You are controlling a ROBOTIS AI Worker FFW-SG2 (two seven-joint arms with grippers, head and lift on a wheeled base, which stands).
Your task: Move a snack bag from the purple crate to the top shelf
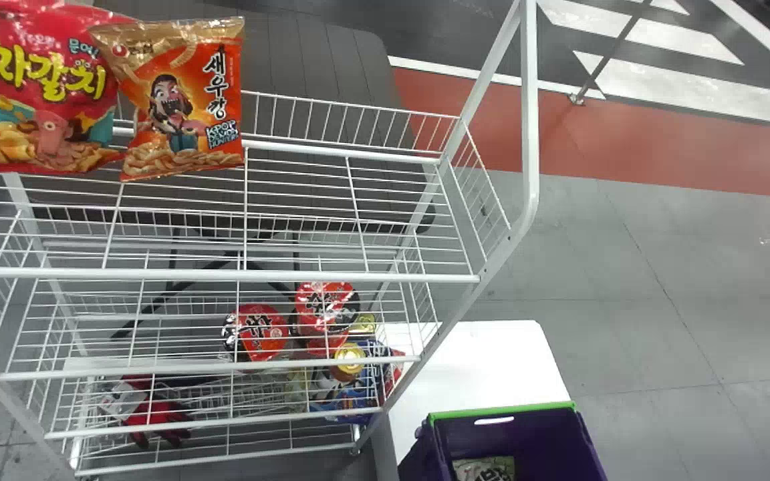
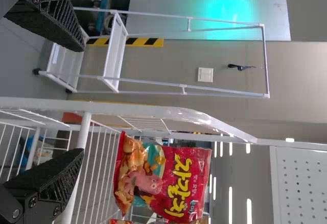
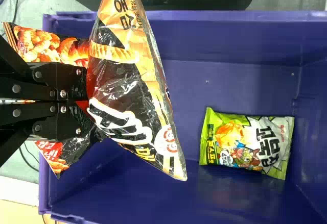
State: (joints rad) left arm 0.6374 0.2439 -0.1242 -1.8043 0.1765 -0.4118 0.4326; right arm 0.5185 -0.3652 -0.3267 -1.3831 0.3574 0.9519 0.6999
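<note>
White wire rack stands to the robot's left of the purple crate; its top shelf is well above crate level. Black-and-orange snack bag is raised over the crate, its long axis crosswise to the right gripper — the right arm is the nearer one, bag already in grasp. Small green bag lies on the crate floor, apart from the held one. Left gripper is beside the rack, fingers wide apart, nothing between them. Right fingers are closed together on the bag's middle, film creased around them. Judged next: lift clear of the crate, then carry leftward — a crosswise bag could snag the shelf's front rail.
</note>
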